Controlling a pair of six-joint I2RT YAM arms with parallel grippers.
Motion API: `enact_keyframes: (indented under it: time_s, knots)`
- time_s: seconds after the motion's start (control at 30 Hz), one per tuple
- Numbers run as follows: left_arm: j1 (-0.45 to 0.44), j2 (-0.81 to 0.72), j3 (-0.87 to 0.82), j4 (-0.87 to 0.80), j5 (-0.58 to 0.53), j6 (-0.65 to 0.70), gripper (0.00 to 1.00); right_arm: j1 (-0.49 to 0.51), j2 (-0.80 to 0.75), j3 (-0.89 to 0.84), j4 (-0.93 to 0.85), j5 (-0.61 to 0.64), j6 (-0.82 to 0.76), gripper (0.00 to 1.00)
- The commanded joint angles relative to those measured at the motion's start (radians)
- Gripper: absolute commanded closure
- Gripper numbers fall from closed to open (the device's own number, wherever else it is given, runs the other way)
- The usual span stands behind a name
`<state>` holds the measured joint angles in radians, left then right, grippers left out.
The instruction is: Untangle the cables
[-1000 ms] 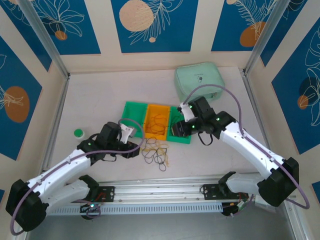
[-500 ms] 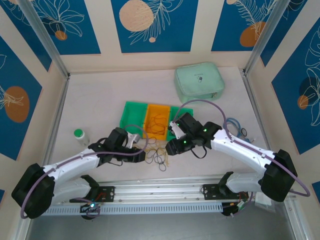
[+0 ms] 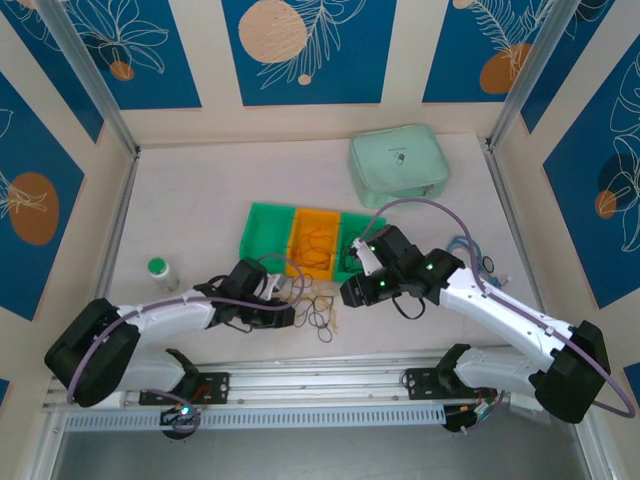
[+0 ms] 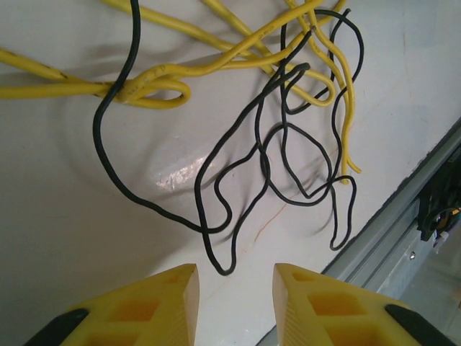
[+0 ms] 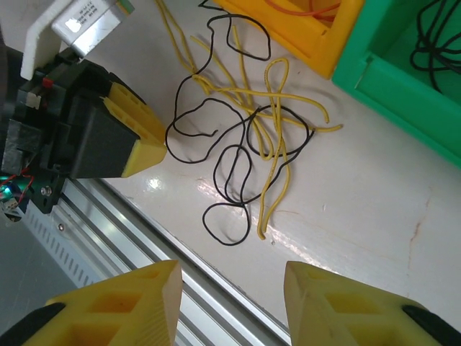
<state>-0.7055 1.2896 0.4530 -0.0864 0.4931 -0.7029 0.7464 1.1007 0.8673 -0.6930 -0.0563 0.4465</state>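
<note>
The cables point(image 3: 318, 308) lie as a loose tangle on the table in front of the trays: thin black loops point(image 4: 265, 162) crossed by pale yellow strands point(image 4: 155, 90). My left gripper point(image 4: 235, 303) hovers low at the pile's left side, open, with a black loop's end just ahead of its fingertips and nothing between them. In the top view the left gripper point(image 3: 288, 314) points right at the pile. My right gripper point(image 5: 229, 303) is open and empty above the table just right of the pile, and its view takes in the tangle point(image 5: 245, 137) and the left gripper point(image 5: 140, 144). The right gripper point(image 3: 345, 292) sits at the pile's right.
A green tray point(image 3: 262, 232), an orange tray point(image 3: 300, 262) holding orange strands and a green tray point(image 5: 403, 94) holding black strands stand behind the pile. A mint pouch point(image 3: 398, 162) lies at the back right, a small green-capped bottle point(image 3: 158, 270) at the left. The aluminium rail point(image 3: 320, 385) borders the near edge.
The left arm has stretched right and lower, to the pile's left side. The right gripper has come off the trays down to the pile's right side.
</note>
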Motion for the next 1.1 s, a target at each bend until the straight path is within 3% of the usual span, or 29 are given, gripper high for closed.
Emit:
enact_keyframes:
  time_s: [0.0, 0.3, 0.47, 0.67, 0.9, 1.07]
  knots:
    - [-0.011, 0.027, 0.001, 0.038, -0.013, -0.004, 0.69, -0.017, -0.035, -0.014, -0.002, -0.008, -0.008, 0.58]
    - [-0.013, 0.082, 0.005, 0.126, -0.019, -0.015, 0.79, -0.062, -0.072, -0.046, 0.008, -0.039, -0.016, 0.58]
    - [-0.014, 0.084, 0.020, 0.120, -0.031, -0.013, 1.00, -0.073, -0.075, -0.057, 0.015, -0.045, -0.019, 0.58]
    - [-0.015, 0.008, 0.063, -0.012, -0.018, 0.005, 1.00, -0.084, -0.075, -0.057, 0.022, -0.057, -0.026, 0.58]
    - [-0.014, -0.197, 0.199, -0.322, -0.042, 0.090, 1.00, -0.083, -0.061, -0.060, 0.045, -0.075, -0.022, 0.58]
    - [-0.010, -0.307, 0.274, -0.380, -0.058, 0.089, 1.00, -0.078, -0.052, -0.057, 0.067, -0.088, -0.017, 0.58]
